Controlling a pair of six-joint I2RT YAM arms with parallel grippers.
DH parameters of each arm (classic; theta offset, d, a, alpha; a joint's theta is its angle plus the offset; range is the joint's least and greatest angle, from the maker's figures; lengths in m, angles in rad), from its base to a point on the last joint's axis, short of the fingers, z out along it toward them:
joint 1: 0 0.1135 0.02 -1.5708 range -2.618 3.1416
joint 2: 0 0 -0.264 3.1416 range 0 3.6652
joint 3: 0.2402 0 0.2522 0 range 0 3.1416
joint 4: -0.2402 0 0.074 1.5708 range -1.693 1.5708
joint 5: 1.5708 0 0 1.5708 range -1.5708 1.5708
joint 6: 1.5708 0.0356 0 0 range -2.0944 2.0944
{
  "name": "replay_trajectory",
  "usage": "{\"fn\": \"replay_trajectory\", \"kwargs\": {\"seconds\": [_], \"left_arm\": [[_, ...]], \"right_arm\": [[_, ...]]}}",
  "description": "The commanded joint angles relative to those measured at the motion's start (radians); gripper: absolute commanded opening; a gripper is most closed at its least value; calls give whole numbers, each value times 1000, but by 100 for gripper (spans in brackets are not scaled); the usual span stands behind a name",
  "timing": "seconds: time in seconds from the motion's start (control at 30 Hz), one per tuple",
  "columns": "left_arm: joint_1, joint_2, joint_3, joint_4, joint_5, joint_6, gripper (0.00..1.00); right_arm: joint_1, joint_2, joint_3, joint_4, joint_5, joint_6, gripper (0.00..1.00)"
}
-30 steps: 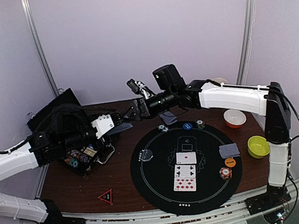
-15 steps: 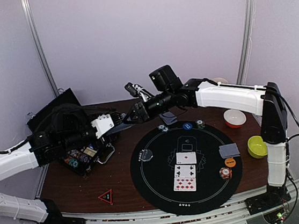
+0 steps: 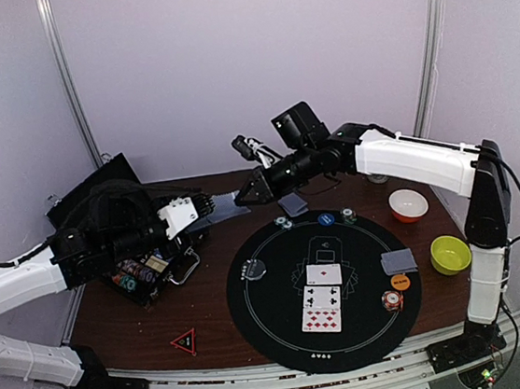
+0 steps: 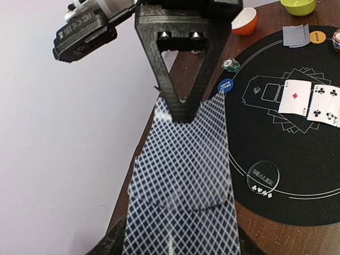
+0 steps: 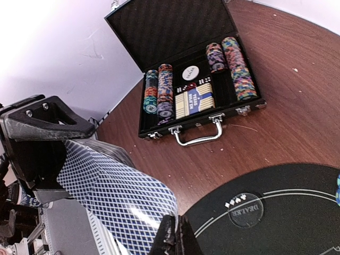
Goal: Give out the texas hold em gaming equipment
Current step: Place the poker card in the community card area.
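Both arms stretch toward each other over the table [image 3: 207, 304], the left gripper [image 3: 207, 204] clamped around a deck of cards [image 4: 180, 236], the right gripper [image 3: 242, 197] pinched on its top card [image 4: 186, 154].

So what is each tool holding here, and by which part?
The right tool pinches the far end of the top blue lattice-backed playing card; the left tool grips the opposite end of the deck under it.

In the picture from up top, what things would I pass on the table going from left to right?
First the open chip case → clear dealer button → three face-up cards → face-down card → green bowl.
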State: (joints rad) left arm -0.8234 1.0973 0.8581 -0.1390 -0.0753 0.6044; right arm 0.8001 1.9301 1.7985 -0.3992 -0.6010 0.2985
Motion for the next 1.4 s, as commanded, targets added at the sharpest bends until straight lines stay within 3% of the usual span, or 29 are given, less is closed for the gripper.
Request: {"fn": "replay_trajectory", "kwargs": {"seconds": [0.0,0.13,0.3,0.37,0.6,1.0,1.37], "left_arm": [[-1,-26,1,75,-4,7,52],[0,-27,-1,76,-4,6,52],[-1,-23,-4,86,-3,4,52],[0,-20,-2,89,2,6,52],[-1,-4,19,76,15,6,52],[0,1,19,69,2,5,52],[0,1,16,66,-7,6,52]], "right_arm": [[-58,-100,8,-104,62,-37,0],[-147,-224,-87,-48,54,5,0],[-273,-389,-404,189,137,153,0],[-286,-403,-523,251,196,176,0],[-291,-311,-778,435,150,257,0],[-337,-181,-922,551,89,257,0],[-375,-133,-866,347,29,82,0]]}}
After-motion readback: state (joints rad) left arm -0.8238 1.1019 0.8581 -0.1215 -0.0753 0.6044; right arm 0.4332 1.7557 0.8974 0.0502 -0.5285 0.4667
